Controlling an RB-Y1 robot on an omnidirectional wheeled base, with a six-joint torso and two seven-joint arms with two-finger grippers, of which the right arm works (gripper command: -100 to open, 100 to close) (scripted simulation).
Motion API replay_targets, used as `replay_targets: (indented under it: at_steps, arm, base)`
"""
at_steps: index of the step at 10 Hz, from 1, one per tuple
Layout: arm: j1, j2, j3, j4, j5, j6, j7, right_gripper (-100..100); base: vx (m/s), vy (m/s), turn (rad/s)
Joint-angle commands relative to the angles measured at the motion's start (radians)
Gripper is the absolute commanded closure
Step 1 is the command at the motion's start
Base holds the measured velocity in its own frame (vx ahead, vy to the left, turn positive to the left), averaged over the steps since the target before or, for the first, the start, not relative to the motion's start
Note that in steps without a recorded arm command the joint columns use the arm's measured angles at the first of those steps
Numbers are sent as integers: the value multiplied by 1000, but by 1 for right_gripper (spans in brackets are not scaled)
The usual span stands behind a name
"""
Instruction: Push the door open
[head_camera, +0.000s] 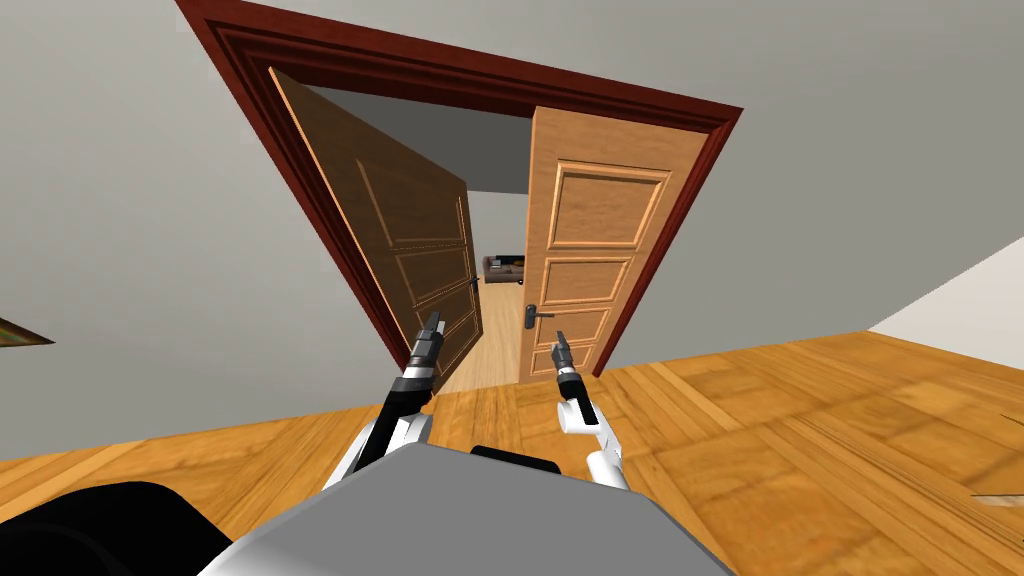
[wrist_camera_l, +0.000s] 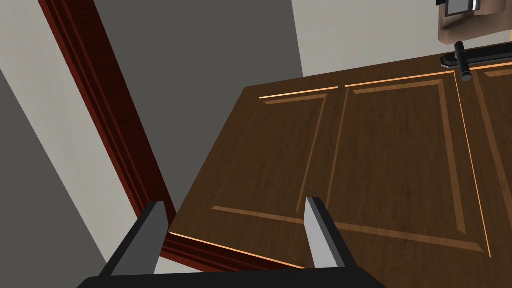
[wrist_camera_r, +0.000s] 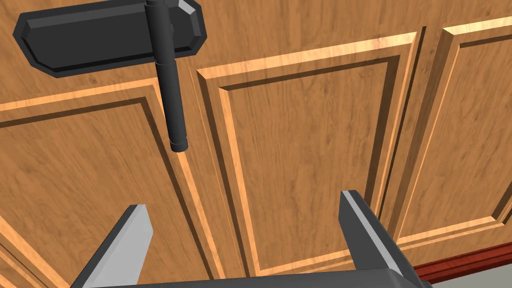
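Gaping gap (head_camera: 499, 305) beside angled left door (head_camera: 415, 235)

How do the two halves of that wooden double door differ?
The left panelled wooden door leaf is swung well open; the right panelled wooden door leaf sits flush in the dark red frame. The left leaf looks darker brown, the right lighter orange. Both carry a dark lever handle: left, right.

Our right gripper (wrist_camera_r: 242, 220), fingers spread apart, faces the panelled wooden door (wrist_camera_r: 310, 140); its dark lever handle (wrist_camera_r: 167, 95) juts from a black plate (wrist_camera_r: 100, 37).
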Motion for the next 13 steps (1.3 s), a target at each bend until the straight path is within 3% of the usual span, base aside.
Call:
replay_targets:
  at_steps: [1, 10, 11, 12, 13]
  arm:
    - [-21, 2, 7, 37, 1, 6, -10, -100]
    - [-124, 46, 43, 234, 12, 24, -41, -100]
    - [-120, 44, 40, 222, 12, 23, -39, -100]
    - [-125, 15, 36, 231, 11, 22, -39, -100]
    - [-126, 10, 35, 233, 11, 22, -39, -100]
  base:
    - [78, -81, 79]
    - [91, -93, 63]
    - [47, -45, 15]
    - [107, 11, 25]
    - [174, 7, 12]
